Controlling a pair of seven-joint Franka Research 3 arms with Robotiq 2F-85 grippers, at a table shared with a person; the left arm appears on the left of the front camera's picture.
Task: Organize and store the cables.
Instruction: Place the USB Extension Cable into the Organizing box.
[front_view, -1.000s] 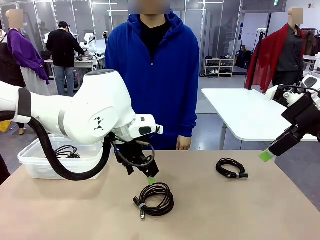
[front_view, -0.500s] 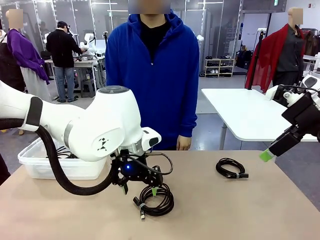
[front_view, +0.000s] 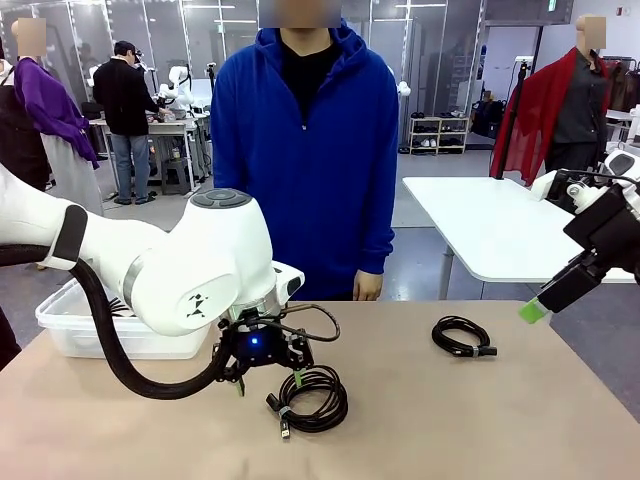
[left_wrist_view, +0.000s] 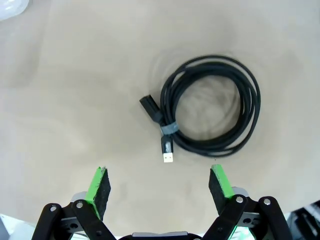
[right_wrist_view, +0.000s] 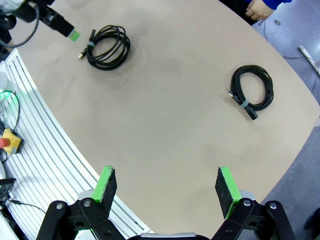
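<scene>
A black cable coil (front_view: 312, 399), bound with a grey tie, lies on the tan table near its front edge. My left gripper (front_view: 268, 380) points down, open, just left of and above that coil. In the left wrist view the same coil (left_wrist_view: 252, 107) lies ahead and to the right of my open gripper (left_wrist_view: 160, 186), whose green pads hold nothing. A second cable coil (front_view: 462, 336) rests farther right. My right gripper (front_view: 540, 305) hovers open, high off the table's right edge. From its wrist camera the right gripper (right_wrist_view: 167, 187) overlooks both coils (right_wrist_view: 125, 47) (right_wrist_view: 270, 90).
A clear plastic bin (front_view: 60, 330) stands at the table's left edge, partly behind my left arm. The person in a blue hoodie stands at the far side with a hand (front_view: 367, 286) hanging at the table edge. A white table (front_view: 490, 225) sits behind on the right.
My left gripper has come down toward the near cable coil and turned to point straight at the table. The right arm and both coils have stayed put.
</scene>
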